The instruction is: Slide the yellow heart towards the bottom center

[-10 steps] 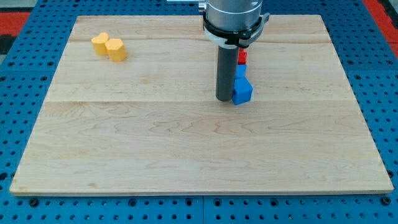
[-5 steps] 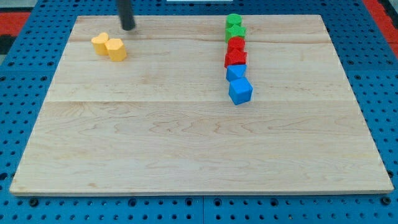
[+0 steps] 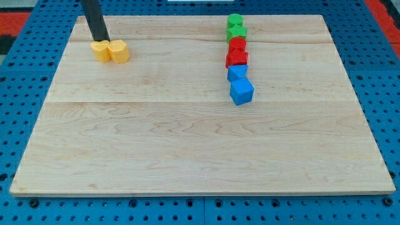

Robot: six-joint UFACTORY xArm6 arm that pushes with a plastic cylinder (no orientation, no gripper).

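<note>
My tip (image 3: 98,40): lower end of the straight dark rod, which comes in from the view's top left; it stands at the top edge of the yellow pair, touching or just short of the left piece. No fingers on this rig, so nothing grips; the rod only presses against things.
Yellow heart block (image 3: 100,50): near the view's top left corner of the board, directly below my tip; which of the two yellow pieces is the heart I cannot tell for sure.
Second yellow block (image 3: 119,50): touching the first on its right side.
Long axis: the yellow pair lies left to right across the view; which way the heart's point faces is too small to make out.
Green blocks (image 3: 235,27): two, at the view's top right of centre, heading a column.
Red blocks (image 3: 237,52): two, just below the green.
Blue blocks (image 3: 240,85): two, at the column's foot, the lower one turned slightly.
Pale wooden board (image 3: 187,156): bears everything, on a blue pegboard table (image 3: 12,125).
</note>
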